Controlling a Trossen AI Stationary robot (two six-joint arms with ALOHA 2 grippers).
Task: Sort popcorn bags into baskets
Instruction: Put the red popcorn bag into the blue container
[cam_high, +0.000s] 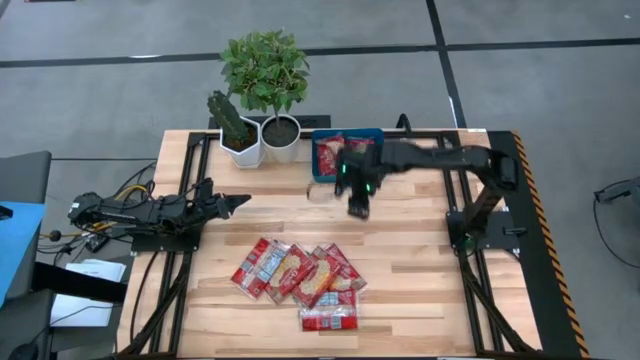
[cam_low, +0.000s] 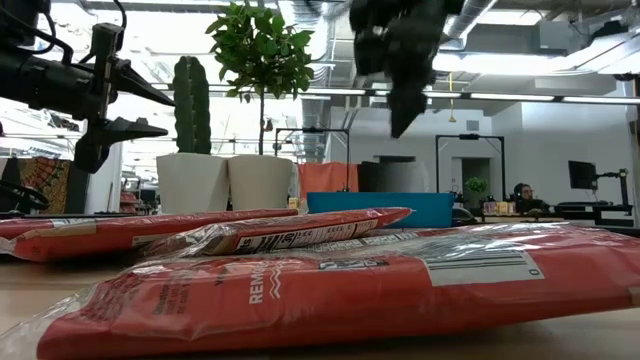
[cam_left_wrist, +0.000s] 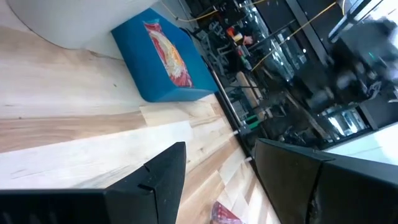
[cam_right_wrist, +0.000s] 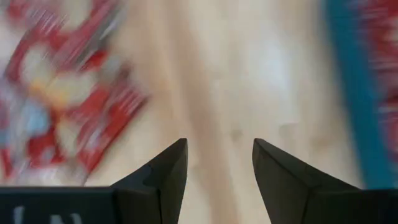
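Your right gripper (cam_high: 357, 208) hovers empty between blue tray (cam_high: 322, 176) and packet pile.
Its jaws are released above bare worktop (cam_high: 420, 250); popcorn bags (cam_high: 300, 275) lie heaped near the front edge; two sit in the tray; your left gripper (cam_high: 238, 202) waits with jaws parted by the plant pots (cam_high: 262, 145).

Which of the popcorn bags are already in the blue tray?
The two popcorn bags in the blue tray beside the white pots; the rest lie in a cluster on the table's near side.
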